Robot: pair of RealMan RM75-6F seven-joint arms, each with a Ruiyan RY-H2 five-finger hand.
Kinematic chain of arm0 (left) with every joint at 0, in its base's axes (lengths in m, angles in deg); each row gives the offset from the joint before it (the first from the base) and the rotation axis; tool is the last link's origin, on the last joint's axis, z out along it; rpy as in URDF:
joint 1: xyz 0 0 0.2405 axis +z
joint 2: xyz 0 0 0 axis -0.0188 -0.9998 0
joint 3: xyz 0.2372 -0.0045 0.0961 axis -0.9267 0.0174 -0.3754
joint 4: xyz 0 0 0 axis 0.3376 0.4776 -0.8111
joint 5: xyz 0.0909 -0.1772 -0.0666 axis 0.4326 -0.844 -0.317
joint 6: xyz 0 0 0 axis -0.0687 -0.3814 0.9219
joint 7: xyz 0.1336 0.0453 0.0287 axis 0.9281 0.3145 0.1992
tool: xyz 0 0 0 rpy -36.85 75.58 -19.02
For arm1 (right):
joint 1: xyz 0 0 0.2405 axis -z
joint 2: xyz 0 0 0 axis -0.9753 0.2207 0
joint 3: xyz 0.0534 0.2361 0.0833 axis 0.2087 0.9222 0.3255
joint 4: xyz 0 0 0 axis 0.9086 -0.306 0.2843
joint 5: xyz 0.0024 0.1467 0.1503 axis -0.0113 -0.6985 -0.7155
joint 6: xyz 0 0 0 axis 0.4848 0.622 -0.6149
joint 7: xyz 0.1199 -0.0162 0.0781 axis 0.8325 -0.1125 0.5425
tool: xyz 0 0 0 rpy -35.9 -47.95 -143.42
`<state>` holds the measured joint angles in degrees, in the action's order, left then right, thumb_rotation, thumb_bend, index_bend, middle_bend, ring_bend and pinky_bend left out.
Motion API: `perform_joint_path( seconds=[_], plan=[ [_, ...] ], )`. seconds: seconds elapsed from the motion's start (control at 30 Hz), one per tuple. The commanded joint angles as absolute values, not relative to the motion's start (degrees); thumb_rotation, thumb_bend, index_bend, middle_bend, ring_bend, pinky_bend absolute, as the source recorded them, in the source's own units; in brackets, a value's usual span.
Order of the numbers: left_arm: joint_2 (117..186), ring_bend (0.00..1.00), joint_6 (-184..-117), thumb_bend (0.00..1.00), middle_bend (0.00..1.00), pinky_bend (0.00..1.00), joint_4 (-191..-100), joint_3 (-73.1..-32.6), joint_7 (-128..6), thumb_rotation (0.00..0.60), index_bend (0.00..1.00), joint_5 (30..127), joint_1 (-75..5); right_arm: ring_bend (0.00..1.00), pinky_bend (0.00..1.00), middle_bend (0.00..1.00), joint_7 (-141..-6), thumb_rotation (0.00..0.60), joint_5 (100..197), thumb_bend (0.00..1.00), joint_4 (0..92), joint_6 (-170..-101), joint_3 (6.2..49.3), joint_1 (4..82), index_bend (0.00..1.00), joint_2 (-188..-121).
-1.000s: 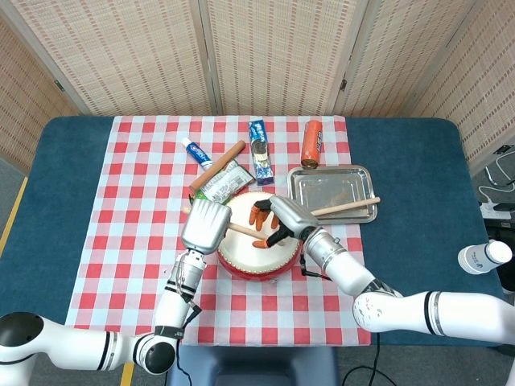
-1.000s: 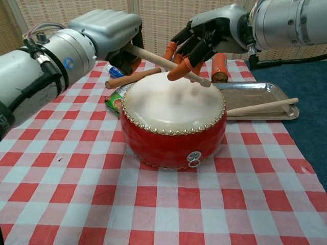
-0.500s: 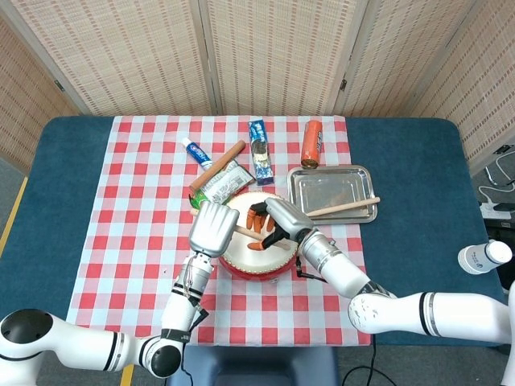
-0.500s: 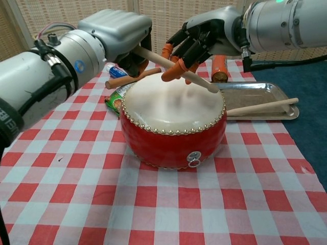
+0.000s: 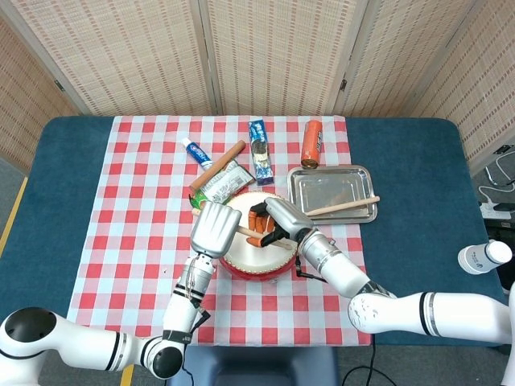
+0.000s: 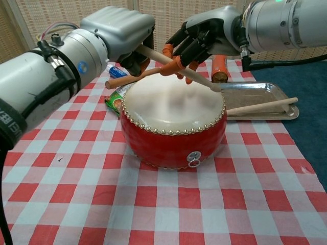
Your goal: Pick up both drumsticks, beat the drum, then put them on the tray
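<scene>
One drumstick (image 6: 179,69) in left hand (image 6: 122,31)

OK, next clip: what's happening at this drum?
The left robot hand holds a drumstick slanted over the red drum, its tip near the far right rim. The right robot hand hovers over that stick; whether it grips it is unclear. A second drumstick lies across the metal tray beside the drum.
</scene>
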<state>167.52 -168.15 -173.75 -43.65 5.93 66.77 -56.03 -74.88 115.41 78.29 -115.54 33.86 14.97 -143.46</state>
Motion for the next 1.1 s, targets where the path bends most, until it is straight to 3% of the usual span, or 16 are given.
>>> perform_joint_path(
  seconds=[0.03, 0.33, 0.53, 0.87, 0.93, 1.1],
  plan=[
    [167.4, 0.96, -168.1, 0.8, 1.0, 1.0, -173.5, -44.3, 6.5, 0.6, 0.91, 67.4, -56.2, 0.54, 0.54, 0.69, -74.9, 0.6, 115.4, 0.23, 78.2, -115.5, 33.9, 15.0, 0.67, -143.6],
    [167.3, 0.91, -167.3, 0.72, 0.97, 1.0, -172.5, -45.8, 7.3, 0.6, 0.83, 68.7, -56.5, 0.58, 0.55, 0.73, -75.5, 0.6, 115.3, 0.24, 77.8, -116.1, 33.8, 14.9, 0.75, -144.0],
    [167.0, 0.82, -166.7, 0.68, 0.86, 1.0, -172.4, -46.4, 7.3, 0.6, 0.73, 69.4, -56.6, 0.6, 0.56, 0.75, -76.5, 0.6, 115.3, 0.24, 77.7, -116.8, 33.5, 14.9, 0.81, -144.3],
    [167.3, 0.62, -166.6, 0.66, 0.6, 0.99, -171.0, -47.6, 7.8, 0.6, 0.47, 71.2, -56.4, 0.62, 0.57, 0.76, -78.4, 0.6, 114.5, 0.24, 77.5, -118.2, 33.0, 14.5, 0.87, -145.1],
    [167.3, 0.56, -166.6, 0.66, 0.54, 0.94, -170.7, -47.8, 8.0, 0.6, 0.43, 71.6, -56.4, 0.63, 0.57, 0.77, -78.8, 0.6, 114.4, 0.24, 77.4, -118.6, 33.0, 14.5, 0.89, -145.3],
    [167.2, 0.4, -166.2, 0.63, 0.37, 0.68, -170.6, -47.8, 8.2, 0.6, 0.3, 71.7, -56.3, 0.65, 0.58, 0.79, -80.0, 0.6, 113.8, 0.25, 77.3, -119.7, 32.8, 14.3, 0.92, -145.9]
  ],
)
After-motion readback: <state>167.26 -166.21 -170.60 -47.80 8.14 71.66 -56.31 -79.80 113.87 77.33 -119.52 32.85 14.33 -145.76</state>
